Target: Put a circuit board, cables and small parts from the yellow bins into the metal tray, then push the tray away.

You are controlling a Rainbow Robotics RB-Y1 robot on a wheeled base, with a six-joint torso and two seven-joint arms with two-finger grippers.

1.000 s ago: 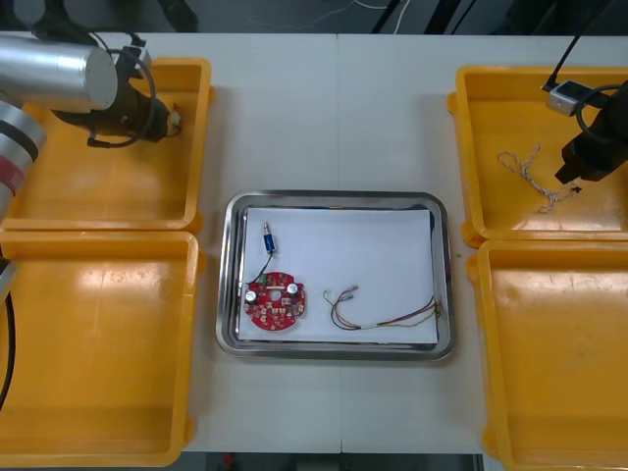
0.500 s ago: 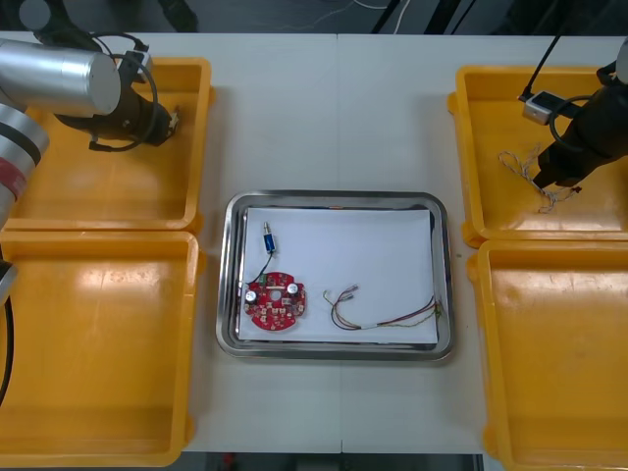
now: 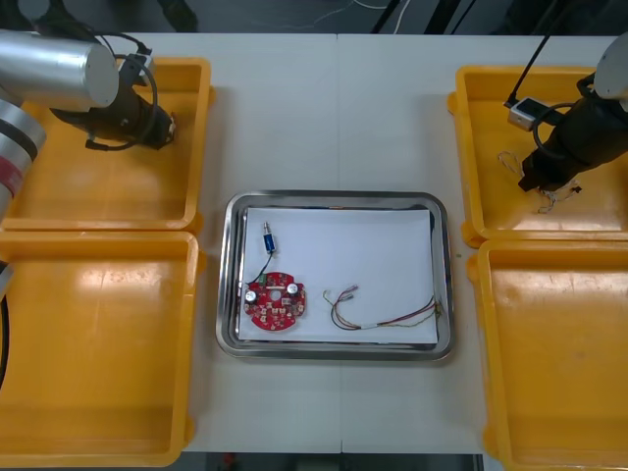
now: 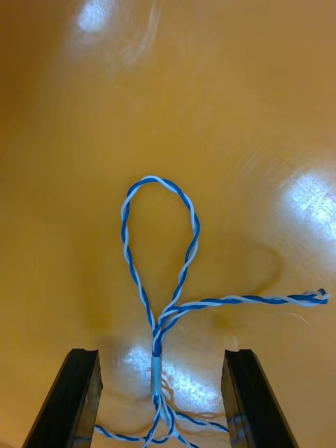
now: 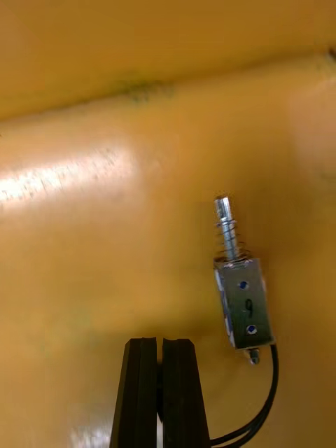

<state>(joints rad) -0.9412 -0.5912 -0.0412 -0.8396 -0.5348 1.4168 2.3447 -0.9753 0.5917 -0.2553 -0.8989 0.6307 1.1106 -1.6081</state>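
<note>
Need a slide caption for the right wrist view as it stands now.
Right pincer, open, straddling the twisted blue and white cable lying in a yellow bin.

A rectangular metal tray (image 3: 228, 275) is set on the light worktop (image 3: 334, 118) between yellow plastic bins (image 3: 201, 128); a round red circuit board (image 3: 276, 303) is laid in it, left of a red and yellow cable (image 3: 383, 316).

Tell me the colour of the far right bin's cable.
Twisted blue and white cable, between the right gripper's fingers; best in right wrist view.
</note>
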